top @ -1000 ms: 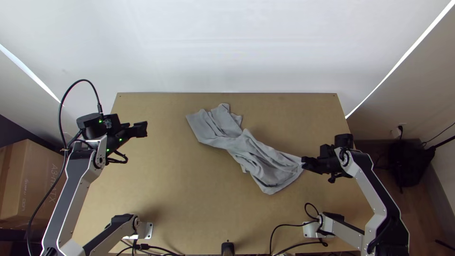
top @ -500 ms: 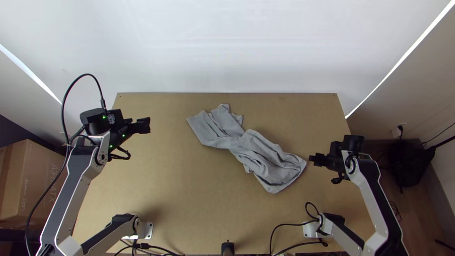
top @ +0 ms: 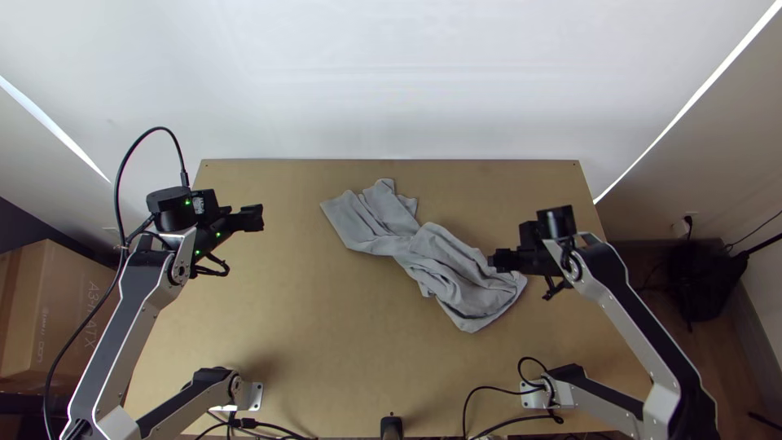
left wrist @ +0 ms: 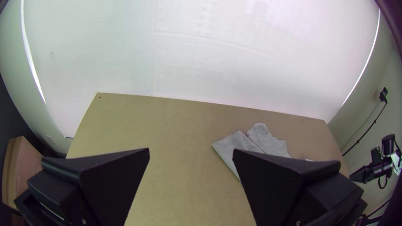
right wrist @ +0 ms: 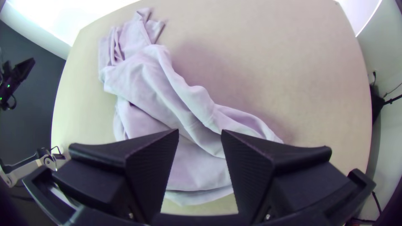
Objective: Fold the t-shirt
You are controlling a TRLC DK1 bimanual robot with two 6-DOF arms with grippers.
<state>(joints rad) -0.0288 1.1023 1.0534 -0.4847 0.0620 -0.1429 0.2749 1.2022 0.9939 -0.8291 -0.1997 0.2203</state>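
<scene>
Top view: the grey t-shirt (top: pixel 425 254) lies bunched and creased mid-worktop (top: pixel 326 334), long axis slanting from far left to near right. The left gripper's (top: pixel 261 217) fingers stand wide apart, the right gripper's (top: pixel 492 261) less so, both empty.

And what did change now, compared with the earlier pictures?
The right gripper let go of the right end of the t-shirt, drew back right, then came in open above that end. The left gripper shifted slightly towards the middle. The t-shirt still lies bunched, its far left end unmoved.
</scene>
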